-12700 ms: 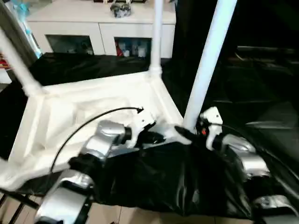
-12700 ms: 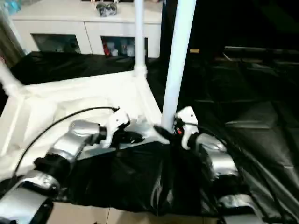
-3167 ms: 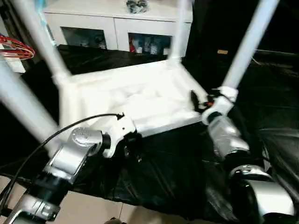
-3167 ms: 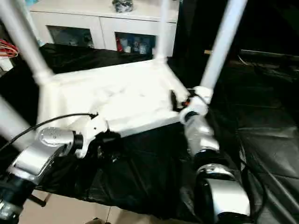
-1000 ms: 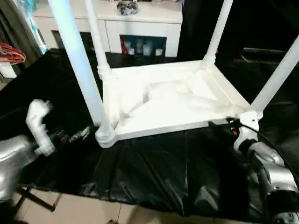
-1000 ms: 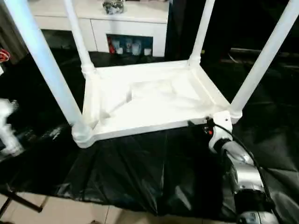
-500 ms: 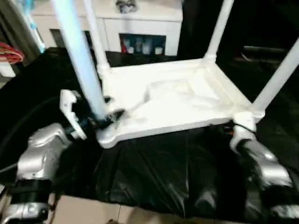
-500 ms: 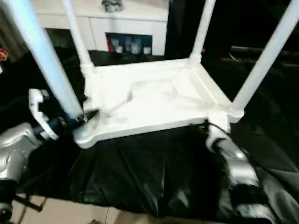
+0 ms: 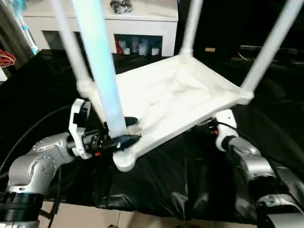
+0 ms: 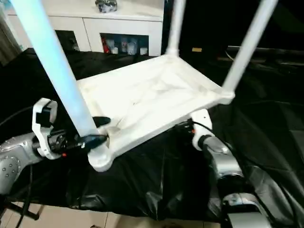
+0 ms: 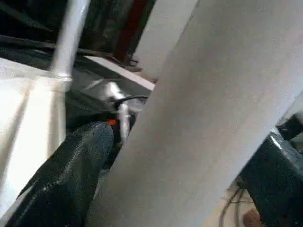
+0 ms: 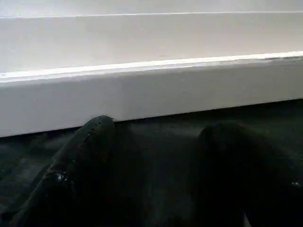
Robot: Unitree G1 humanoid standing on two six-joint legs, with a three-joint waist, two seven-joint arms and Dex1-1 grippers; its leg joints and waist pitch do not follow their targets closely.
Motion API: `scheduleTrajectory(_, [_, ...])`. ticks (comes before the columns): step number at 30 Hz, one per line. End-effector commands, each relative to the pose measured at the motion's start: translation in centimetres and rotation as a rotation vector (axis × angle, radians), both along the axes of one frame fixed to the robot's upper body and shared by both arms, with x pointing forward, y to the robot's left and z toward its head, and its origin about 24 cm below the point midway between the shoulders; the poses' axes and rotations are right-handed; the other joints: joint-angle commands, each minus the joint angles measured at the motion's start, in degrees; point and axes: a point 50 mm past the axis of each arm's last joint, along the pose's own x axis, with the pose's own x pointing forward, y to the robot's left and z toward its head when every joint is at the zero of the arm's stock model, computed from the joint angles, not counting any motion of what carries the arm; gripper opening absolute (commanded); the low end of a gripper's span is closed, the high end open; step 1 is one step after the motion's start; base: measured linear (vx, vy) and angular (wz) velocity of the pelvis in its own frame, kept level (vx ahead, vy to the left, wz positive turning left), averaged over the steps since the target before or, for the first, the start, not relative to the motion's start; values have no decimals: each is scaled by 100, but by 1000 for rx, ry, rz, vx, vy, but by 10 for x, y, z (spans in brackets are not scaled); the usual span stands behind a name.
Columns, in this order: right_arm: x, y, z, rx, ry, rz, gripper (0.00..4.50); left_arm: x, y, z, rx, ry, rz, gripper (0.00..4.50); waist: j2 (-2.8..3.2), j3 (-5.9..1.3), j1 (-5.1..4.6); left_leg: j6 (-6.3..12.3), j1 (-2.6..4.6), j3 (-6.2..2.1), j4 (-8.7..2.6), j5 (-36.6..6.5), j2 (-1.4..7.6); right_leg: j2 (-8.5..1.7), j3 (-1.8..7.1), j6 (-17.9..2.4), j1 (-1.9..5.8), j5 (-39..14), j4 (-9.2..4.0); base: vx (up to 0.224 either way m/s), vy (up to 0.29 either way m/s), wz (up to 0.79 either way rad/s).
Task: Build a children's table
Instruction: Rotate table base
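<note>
The white children's table [image 9: 180,90] lies upside down on black sheeting, tilted, with its legs pointing up. My left gripper [image 9: 124,135] is open, with the base of the near-left leg [image 9: 102,80] between its black fingers [image 11: 71,175], just above the corner socket [image 9: 124,161]. That leg [image 11: 189,118] crosses the left wrist view. My right gripper [image 9: 209,126] reaches under the table's near right edge, its tips hidden there. In the right wrist view the right gripper [image 12: 161,130] is open, its fingers [image 12: 85,156] low on the sheeting, below the white rim [image 12: 151,90].
Black sheeting [image 9: 166,180] covers the work surface and hangs over its front edge above a tiled floor [image 9: 95,218]. A white cabinet [image 9: 118,23] with glass-fronted compartments stands behind. A red wire item [image 9: 4,59] sits at the far left.
My left gripper has swung in from the left and now straddles the near-left leg. The table top has turned and now sits tilted, higher on its left side. The view has also shifted.
</note>
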Motion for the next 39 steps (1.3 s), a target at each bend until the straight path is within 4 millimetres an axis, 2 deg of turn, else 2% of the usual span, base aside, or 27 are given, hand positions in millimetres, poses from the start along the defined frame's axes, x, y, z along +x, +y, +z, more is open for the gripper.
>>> scheduleTrajectory(1, [4,18,4,4,-17,83,391,-6,-11,7,-34,-7,-74,448,-22,-333,38,55,50,-24,-402,-1305,74,-186,204,-1313,303,-1402,-386,0,0,0])
scheduleTrajectory(5, [3,31,2,28,-18,144,391,-10,-20,8,-61,14,-114,448,-27,-323,23,59,47,-23,-408,-1335,70,-170,204,-1345,307,-1303,-386,0,0,0])
scheduleTrajectory(12, [-6,64,4,136,-11,383,391,-13,-32,10,-96,31,-168,448,-26,-327,6,110,41,-26,-402,-1303,78,-173,203,-1368,323,-1252,-374,0,0,0])
scheduleTrajectory(15, [-7,71,5,164,-10,433,391,-12,-36,11,-109,36,-182,448,-42,-338,4,130,40,-22,-395,-1246,84,-173,205,-1429,332,-1137,-355,0,0,0])
scheduleTrajectory(19, [-7,76,7,193,-14,474,391,-10,-44,12,-119,33,-201,448,-35,-331,8,120,54,-27,-399,-1259,90,-182,206,-1480,325,-1128,-361,0,0,0])
scheduleTrajectory(20, [-7,77,8,207,-11,494,391,-8,-47,12,-120,25,-201,448,-76,-331,5,125,43,-29,-398,-1250,91,-188,205,-1485,333,-1128,-359,0,0,0])
scheduleTrajectory(21, [-8,78,8,216,-9,508,391,-7,-50,12,-121,18,-201,448,-71,-327,8,134,48,-27,-402,-1270,92,-184,208,-1479,329,-1158,-366,0,0,0])
scheduleTrajectory(25, [-7,75,8,172,-23,504,391,3,-60,13,-133,-19,-164,448,-90,-330,22,110,52,-32,-395,-1246,93,-203,215,-1457,336,-1134,-370,0,0,0])
scheduleTrajectory(27, [-1,64,7,104,-22,419,391,11,-64,14,-112,-57,-114,448,-105,-323,18,110,56,-37,-398,-1260,89,-209,218,-1412,324,-1246,-397,0,0,0])
scheduleTrajectory(28, [5,52,6,48,-24,334,391,15,-65,16,-100,-81,-93,448,-111,-320,17,60,58,-45,-399,-1242,80,-214,212,-1375,328,-1382,-415,0,0,0])
scheduleTrajectory(30, [11,38,9,6,-42,240,391,14,-64,18,-100,-84,-113,448,-100,-322,20,6,83,-34,-390,-1329,75,-218,218,-1338,308,-1560,-426,0,0,0])
scheduleTrajectory(31, [14,31,11,-3,-54,200,391,13,-63,20,-105,-82,-129,448,-114,-320,17,-6,51,-41,-392,-1308,69,-224,218,-1279,328,-1599,-412,0,0,0])
scheduleTrajectory(32, [17,24,13,-8,-61,159,391,12,-62,21,-106,-81,-146,448,-114,-340,29,8,82,-29,-377,-1255,69,-204,217,-1272,308,-1492,-401,0,0,0])
scheduleTrajectory(35, [20,16,15,-7,-66,101,391,10,-63,22,-94,-86,-181,448,-120,-355,58,96,55,-19,-362,-1030,57,-173,213,-1359,328,-1008,-348,0,0,0])
scheduleTrajectory(39, [23,20,16,-6,-59,108,391,9,-69,22,-80,-96,-213,448,-112,-377,70,226,47,-11,-343,-845,59,-175,208,-1524,343,-574,-301,0,0,0])
